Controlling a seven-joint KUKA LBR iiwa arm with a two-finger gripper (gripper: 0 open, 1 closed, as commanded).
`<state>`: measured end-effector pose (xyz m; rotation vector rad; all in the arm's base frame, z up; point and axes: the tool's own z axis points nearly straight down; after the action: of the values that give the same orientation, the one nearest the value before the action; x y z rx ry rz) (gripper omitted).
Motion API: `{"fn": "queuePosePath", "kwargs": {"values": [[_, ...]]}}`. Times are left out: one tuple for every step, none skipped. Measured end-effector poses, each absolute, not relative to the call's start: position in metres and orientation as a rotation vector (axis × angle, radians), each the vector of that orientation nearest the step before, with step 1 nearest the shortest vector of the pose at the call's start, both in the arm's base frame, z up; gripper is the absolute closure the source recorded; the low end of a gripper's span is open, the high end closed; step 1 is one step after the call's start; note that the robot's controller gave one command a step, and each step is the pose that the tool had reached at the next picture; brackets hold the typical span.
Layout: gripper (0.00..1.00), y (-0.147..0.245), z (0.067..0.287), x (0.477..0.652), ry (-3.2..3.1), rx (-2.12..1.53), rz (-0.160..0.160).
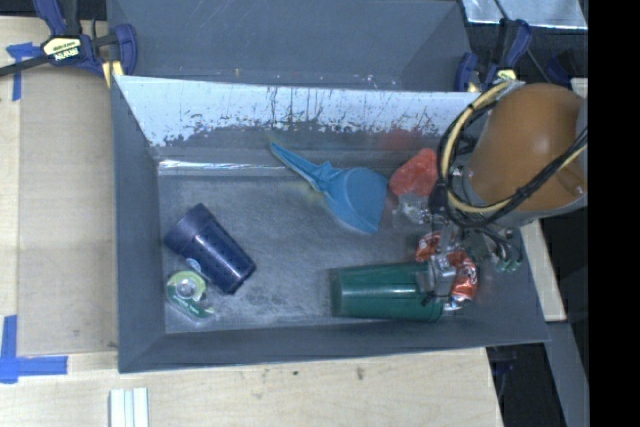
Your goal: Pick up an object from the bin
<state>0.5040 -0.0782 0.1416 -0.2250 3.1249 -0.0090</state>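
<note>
Starting with the big stuff: the grey metal bin (pixel 140 215) has sloped walls, and the loose things sit on its floor. The arm comes in from the right, with its rounded orange cover (pixel 525 150) and looped cables hanging over the bin's right side.

The end effector (pixel 440 253) is down low near the right front corner. It's in a tangle of cables and clutter, so I honestly can't tell whether it's released or clenched, or if it's got hold of anything.

Right under and beside it:
- a dark green cylinder-shaped can (pixel 385 293) lying on its side along the front wall, right end by the end effector
- a crumpled red-and-silver foil wrapper (pixel 458 277) touching that end of the can; any print on it is too small to read
- a lumpy red thing (pixel 413 173) just behind, toward the back wall

Further left there's a light blue plastic funnel-shaped scoop (pixel 345 190) mid-bin, with its spout pointing back-left. A dark blue plastic cup (pixel 210 247) lies tipped over at the left, well apart from the arm. Just in front of the cup is a small green-and-white round thing (pixel 187 288).
</note>
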Motion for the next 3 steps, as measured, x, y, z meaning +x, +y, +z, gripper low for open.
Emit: {"fn": "queuePosePath", "kwargs": {"values": [[0.00, -0.0509, 0.0734, 0.4917, 3.109, -0.453, -0.001], [1.00, -0.0529, 0.0710, 0.4836, 3.077, -0.580, -0.011], [1.00, -0.0529, 0.0711, 0.4837, 3.077, -0.580, -0.011]]}}
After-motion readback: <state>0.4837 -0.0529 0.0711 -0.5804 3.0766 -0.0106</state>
